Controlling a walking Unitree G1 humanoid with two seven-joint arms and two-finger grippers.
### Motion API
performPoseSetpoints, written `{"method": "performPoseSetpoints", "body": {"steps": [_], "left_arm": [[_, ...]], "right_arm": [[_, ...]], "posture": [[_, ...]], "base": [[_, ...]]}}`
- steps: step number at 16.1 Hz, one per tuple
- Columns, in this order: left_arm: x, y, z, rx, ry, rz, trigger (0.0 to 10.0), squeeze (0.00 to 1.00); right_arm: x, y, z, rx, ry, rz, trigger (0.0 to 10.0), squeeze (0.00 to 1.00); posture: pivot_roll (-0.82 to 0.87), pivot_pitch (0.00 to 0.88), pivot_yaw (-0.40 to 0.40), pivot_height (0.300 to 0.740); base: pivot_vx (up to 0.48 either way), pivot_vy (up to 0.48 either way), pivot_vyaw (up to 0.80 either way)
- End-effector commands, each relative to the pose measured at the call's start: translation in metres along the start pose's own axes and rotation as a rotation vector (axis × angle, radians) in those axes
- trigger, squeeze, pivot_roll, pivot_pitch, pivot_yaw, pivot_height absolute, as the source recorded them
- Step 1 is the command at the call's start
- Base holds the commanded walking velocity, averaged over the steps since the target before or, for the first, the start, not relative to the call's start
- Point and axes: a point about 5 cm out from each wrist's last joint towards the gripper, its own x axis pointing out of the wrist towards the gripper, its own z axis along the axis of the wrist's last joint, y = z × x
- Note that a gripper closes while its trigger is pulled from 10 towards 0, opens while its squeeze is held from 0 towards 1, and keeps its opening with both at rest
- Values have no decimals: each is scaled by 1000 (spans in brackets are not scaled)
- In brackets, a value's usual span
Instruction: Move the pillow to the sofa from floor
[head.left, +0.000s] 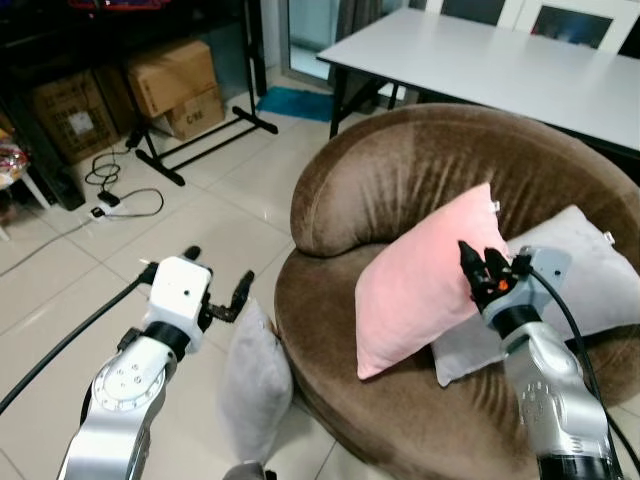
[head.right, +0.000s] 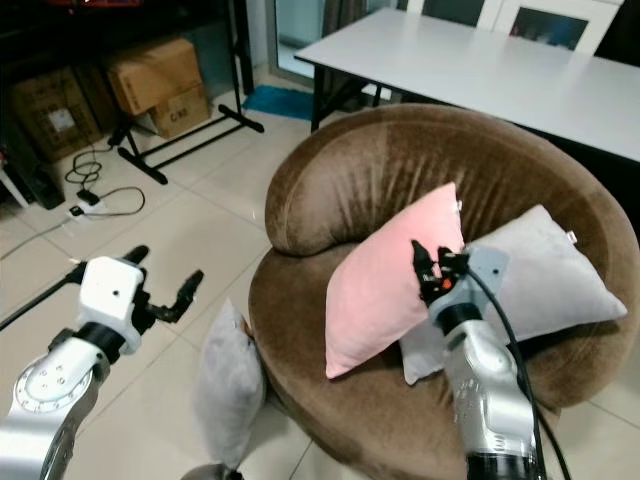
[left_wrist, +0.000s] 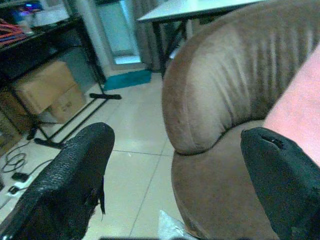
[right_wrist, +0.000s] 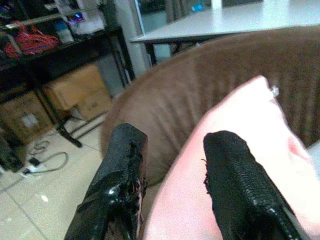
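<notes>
A pink pillow (head.left: 420, 280) leans upright on the seat of the round brown sofa (head.left: 400, 160). A grey pillow (head.left: 590, 270) lies behind it on the seat. Another grey pillow (head.left: 255, 385) stands on the floor, leaning against the sofa's front. My right gripper (head.left: 477, 252) is open at the pink pillow's upper right edge; in the right wrist view its fingers (right_wrist: 230, 180) are in front of the pillow with nothing pinched. My left gripper (head.left: 220, 268) hangs open in the air just above and left of the floor pillow, holding nothing.
A white table (head.left: 500, 60) stands behind the sofa. Cardboard boxes (head.left: 175, 80) and a black floor stand (head.left: 200, 140) sit at the far left. Cables and a power strip (head.left: 110, 195) lie on the tiles. Bare tiled floor extends left of the sofa.
</notes>
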Motion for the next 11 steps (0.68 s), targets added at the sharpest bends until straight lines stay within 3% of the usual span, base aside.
{"method": "performPoseSetpoints", "body": {"steps": [1, 3, 5, 7, 11], "left_arm": [[-1, 2, 1, 5, 4, 21, 10000, 0], [-2, 1, 1, 6, 6, 23, 10000, 0], [-3, 0, 2, 10, 10, 27, 10000, 0], [-3, -1, 2, 11, 11, 28, 10000, 0], [-5, -1, 1, 11, 18, 35, 10000, 0]], "right_arm": [[-3, 8, 0, 11, 12, 11, 10000, 0], [-15, 23, -18, -5, 94, 19, 10000, 0], [-15, 33, -20, -64, 152, 10, 10000, 0], [-14, 33, -22, -141, 180, 9, 10000, 0], [-17, 32, -21, -127, 214, 18, 10000, 0]], "posture": [[-2, 0, -19, 740], [3, 0, -25, 740], [4, 0, -26, 740], [5, 0, -28, 740], [9, 0, -36, 740]], "base": [[0, 0, 0], [0, 0, 0], [0, 0, 0], [0, 0, 0], [0, 0, 0]]}}
